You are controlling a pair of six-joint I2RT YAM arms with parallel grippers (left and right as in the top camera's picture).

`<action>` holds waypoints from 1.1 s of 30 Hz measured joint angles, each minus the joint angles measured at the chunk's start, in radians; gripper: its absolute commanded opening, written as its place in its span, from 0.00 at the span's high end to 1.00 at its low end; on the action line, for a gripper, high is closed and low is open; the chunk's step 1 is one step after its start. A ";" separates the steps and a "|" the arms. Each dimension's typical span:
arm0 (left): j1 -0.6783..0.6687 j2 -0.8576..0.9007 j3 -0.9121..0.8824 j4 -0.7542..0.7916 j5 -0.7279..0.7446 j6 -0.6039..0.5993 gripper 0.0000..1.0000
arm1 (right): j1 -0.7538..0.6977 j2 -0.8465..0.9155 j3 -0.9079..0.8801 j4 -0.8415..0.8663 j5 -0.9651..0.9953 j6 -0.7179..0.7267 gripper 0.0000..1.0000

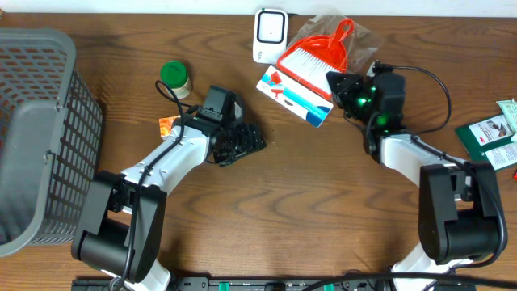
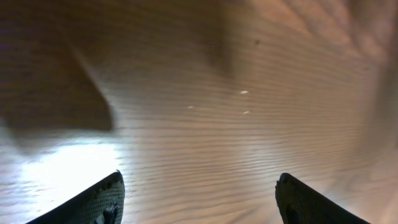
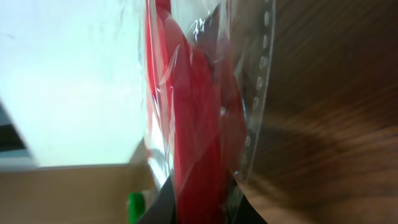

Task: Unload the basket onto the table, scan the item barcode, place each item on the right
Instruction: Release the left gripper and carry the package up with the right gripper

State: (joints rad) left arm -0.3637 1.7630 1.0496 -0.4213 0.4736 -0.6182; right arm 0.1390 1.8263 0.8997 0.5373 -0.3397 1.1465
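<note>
Overhead view shows the item, a red dustpan-and-brush pack (image 1: 311, 56) in a clear bag, held up over the far edge of the worktop (image 1: 323, 202). It is just beside a white device (image 1: 271, 34) that I take to be the scanner, and one side of it has a white-and-blue label card. The right gripper (image 1: 338, 81) is at the near corner of the pack. In the right wrist view its fingers (image 3: 155, 211) are clenched on the bag, with the red plastic (image 3: 199, 124) running up between them. The left gripper (image 1: 242, 141) rests low over bare wood well apart from the pack. Its fingers (image 2: 99, 199) are released and spread wide, with nothing between them. No barcode is visible in any view, so which face must be turned to the scanner cannot be told. The main risk, as I judge it, is the hold itself. If the grip is mostly on loose, slick film, the pack could swing, twist or slide out as it is moved. A swinging pack could knock the white device, since the two are crowded together. Creases and glare on the bag could also stop the code from reading, even once it faces the right way.
</note>
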 measured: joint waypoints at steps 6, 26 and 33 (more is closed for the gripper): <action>0.000 0.000 0.000 -0.017 -0.053 0.026 0.22 | 0.053 0.005 0.118 -0.067 0.111 -0.082 0.98; 0.000 0.000 0.000 -0.017 -0.114 0.100 0.22 | 0.055 0.318 0.472 -0.142 0.209 -0.163 0.99; 0.000 0.000 0.000 -0.019 -0.120 0.103 0.21 | 0.054 0.366 0.567 -0.137 0.195 -0.163 0.99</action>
State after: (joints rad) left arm -0.3637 1.7630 1.0496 -0.4404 0.3538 -0.5148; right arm 0.1928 2.1925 1.4670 0.4007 -0.1448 0.9833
